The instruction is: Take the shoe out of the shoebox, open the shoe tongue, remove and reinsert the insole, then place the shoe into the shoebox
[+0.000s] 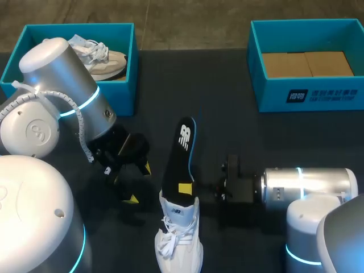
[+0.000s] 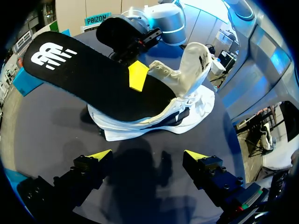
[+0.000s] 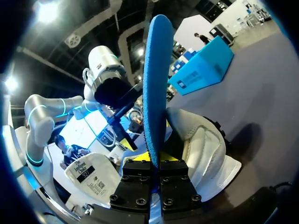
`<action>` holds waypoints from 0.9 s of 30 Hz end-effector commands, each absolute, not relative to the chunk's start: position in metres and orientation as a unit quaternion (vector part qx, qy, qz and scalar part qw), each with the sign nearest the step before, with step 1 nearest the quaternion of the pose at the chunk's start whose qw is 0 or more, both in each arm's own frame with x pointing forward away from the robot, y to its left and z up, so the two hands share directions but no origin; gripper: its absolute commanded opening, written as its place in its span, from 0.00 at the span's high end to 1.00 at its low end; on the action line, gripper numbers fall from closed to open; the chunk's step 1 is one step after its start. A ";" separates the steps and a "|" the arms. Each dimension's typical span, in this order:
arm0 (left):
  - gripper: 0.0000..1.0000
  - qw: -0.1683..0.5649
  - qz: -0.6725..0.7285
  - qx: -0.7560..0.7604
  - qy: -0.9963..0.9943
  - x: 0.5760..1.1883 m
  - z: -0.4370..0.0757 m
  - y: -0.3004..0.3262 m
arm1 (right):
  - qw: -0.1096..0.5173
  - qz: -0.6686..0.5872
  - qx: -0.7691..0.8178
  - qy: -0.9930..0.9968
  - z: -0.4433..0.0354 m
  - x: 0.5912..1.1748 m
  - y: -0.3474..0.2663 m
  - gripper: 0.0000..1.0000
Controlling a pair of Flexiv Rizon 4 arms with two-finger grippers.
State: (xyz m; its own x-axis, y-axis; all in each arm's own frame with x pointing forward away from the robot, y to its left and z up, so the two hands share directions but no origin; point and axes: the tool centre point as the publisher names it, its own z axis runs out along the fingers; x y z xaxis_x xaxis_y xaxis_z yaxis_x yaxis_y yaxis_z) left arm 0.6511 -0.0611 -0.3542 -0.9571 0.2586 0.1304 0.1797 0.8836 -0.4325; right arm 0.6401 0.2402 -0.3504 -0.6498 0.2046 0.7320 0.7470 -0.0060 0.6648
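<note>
Head view: white shoe [image 1: 179, 239] sits upright on the dark table [image 1: 227, 114], near edge, middle, laces up, outside both boxes. Black insole [image 1: 181, 153] with a blue underside sticks out of the shoe's opening: one end is inside the shoe, the rest slants up and away toward the far side, off the table. Right gripper [image 1: 185, 188] comes in from the right with its fingers pinched on the insole from both sides, just above the shoe's collar. Right wrist view agrees: the yellow tips clamp the insole's edge, with the shoe right behind it. Left gripper [image 1: 139, 183] is just left of the shoe, fingers spread wide, gripping nothing. Left wrist view shows both its tips over bare table, apart from the shoe. Left shoebox [image 1: 126, 85] is at the far left and has a second pale shoe [image 1: 96, 57] in it. Right shoebox [image 1: 273, 94] is at the far right with brown cardboard [image 1: 307, 63] inside.
</note>
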 end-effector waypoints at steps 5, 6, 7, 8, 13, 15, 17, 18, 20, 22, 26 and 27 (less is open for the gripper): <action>0.00 0.092 0.213 -0.113 -0.966 0.651 -0.355 -0.061 | 0.244 -0.613 -0.353 -0.664 -0.358 0.637 0.236 1.00; 0.00 0.092 0.213 -0.113 -0.966 0.651 -0.355 -0.061 | 0.245 -0.614 -0.352 -0.663 -0.358 0.637 0.236 1.00; 0.00 0.092 0.213 -0.113 -0.966 0.651 -0.355 -0.061 | 0.248 -0.613 -0.352 -0.663 -0.358 0.637 0.236 1.00; 0.00 0.092 0.213 -0.113 -0.966 0.651 -0.355 -0.061 | 0.252 -0.612 -0.351 -0.663 -0.358 0.636 0.236 1.00; 0.00 0.092 0.213 -0.113 -0.966 0.651 -0.355 -0.061 | 0.274 -0.605 -0.352 -0.659 -0.360 0.634 0.236 1.00; 0.00 0.092 0.213 -0.113 -0.966 0.651 -0.355 -0.061 | 0.279 -0.599 -0.355 -0.661 -0.361 0.633 0.236 1.00; 0.00 0.092 0.213 -0.113 -0.966 0.651 -0.355 -0.061 | 0.286 -0.592 -0.355 -0.664 -0.361 0.632 0.237 1.00; 0.00 0.092 0.213 -0.113 -0.966 0.651 -0.355 -0.061 | 0.288 -0.590 -0.355 -0.666 -0.361 0.632 0.237 1.00; 0.00 0.092 0.213 -0.113 -0.966 0.651 -0.355 -0.061 | 0.292 -0.586 -0.353 -0.668 -0.361 0.632 0.238 1.00; 0.00 0.092 0.213 -0.113 -0.966 0.651 -0.355 -0.061 | 0.294 -0.587 -0.350 -0.668 -0.361 0.632 0.238 1.00; 0.00 0.092 0.213 -0.113 -0.966 0.651 -0.355 -0.061 | 0.294 -0.590 -0.344 -0.669 -0.358 0.633 0.240 1.00; 0.00 0.092 0.213 -0.113 -0.966 0.651 -0.355 -0.061 | 0.293 -0.591 -0.342 -0.670 -0.358 0.634 0.240 1.00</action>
